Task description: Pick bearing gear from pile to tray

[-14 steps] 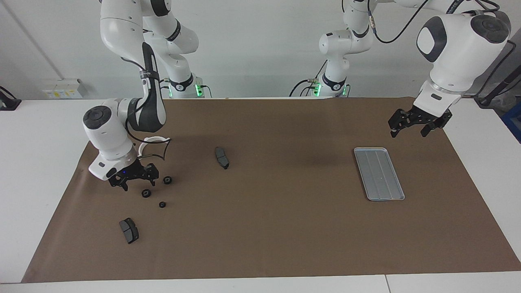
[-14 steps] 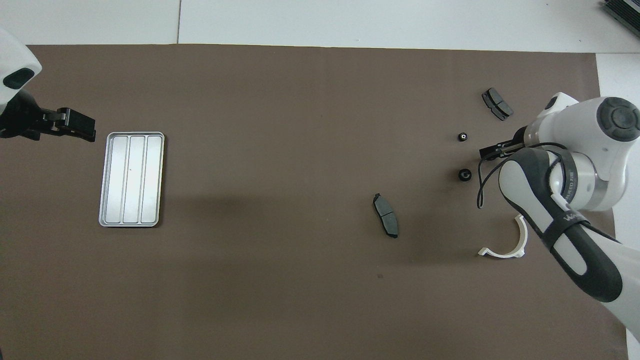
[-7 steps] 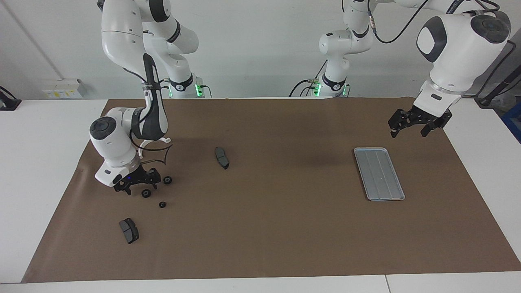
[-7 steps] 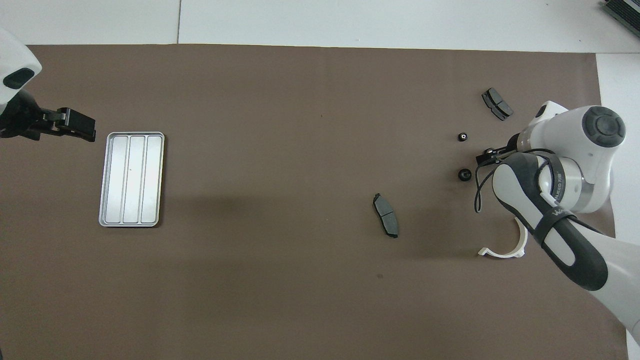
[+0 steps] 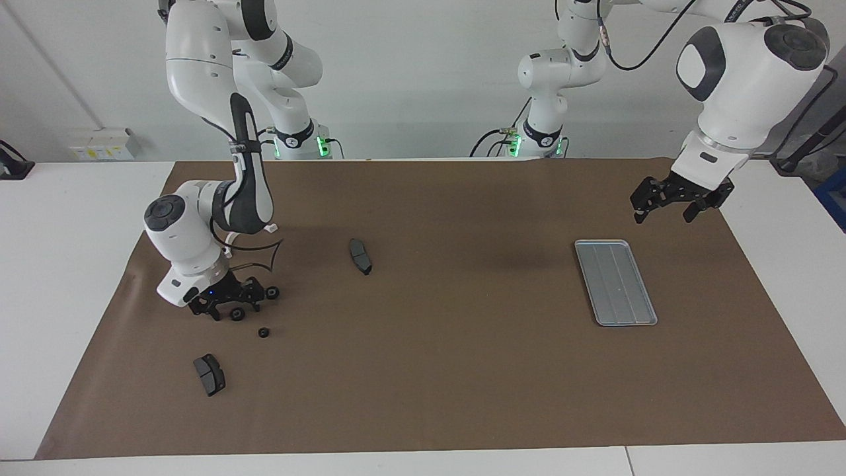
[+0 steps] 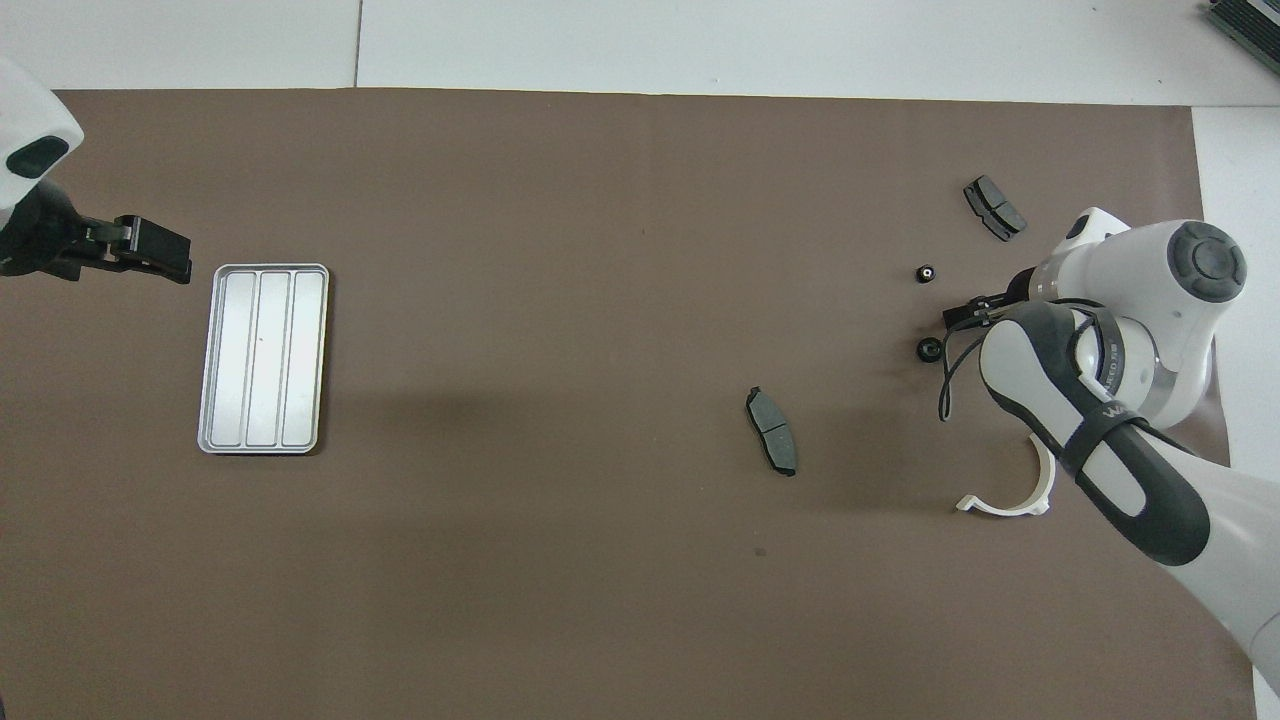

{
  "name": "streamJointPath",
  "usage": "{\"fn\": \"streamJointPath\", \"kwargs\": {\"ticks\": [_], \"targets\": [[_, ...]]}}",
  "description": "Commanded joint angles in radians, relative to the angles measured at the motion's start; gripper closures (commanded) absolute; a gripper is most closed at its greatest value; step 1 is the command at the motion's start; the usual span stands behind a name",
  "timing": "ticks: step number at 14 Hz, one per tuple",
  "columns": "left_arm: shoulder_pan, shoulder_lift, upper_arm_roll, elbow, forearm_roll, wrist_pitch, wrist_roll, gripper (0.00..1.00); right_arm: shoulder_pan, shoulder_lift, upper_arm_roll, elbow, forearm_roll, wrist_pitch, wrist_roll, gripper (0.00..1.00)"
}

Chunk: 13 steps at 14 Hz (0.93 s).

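My right pincer (image 5: 227, 311) is low over the pile, jaws wide around a gear (image 5: 236, 315). Another gear (image 5: 271, 291) lies at its 2 o'clock. My left pincer (image 5: 666, 208) waits wide, above the tray (image 5: 615, 281).

— What covers the white table (image 5: 79, 218)?

— A brown paper mat (image 5: 449, 370). On it, by the right gripper's fingers (image 5: 215, 311), lie three small black gears (image 5: 264, 332), two dark grey pads (image 5: 209, 374), and a white half-ring bracket (image 6: 1010, 495).

— And at the left arm's end?

— A grooved silver tray (image 5: 616, 282), flat on the mat, below the left gripper's fingers (image 5: 640, 206) and apart from them.
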Motion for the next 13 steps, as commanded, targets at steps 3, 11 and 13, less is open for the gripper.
{"fn": "streamJointPath", "kwargs": {"ticks": [3,11,13], "targets": [[0.000,-0.036,0.006,-0.043,-0.015,0.010,-0.009,0.00,-0.011,0.011,0.009,0.006,0.033,0.024,-0.047,0.20],[0.001,-0.036,0.006,-0.043,-0.015,0.010,-0.009,0.00,0.003,0.012,0.009,0.007,0.033,0.037,-0.038,1.00],[0.001,-0.036,0.006,-0.043,-0.015,0.010,-0.009,0.00,0.003,0.012,0.009,0.009,0.033,0.035,-0.028,1.00]]}}
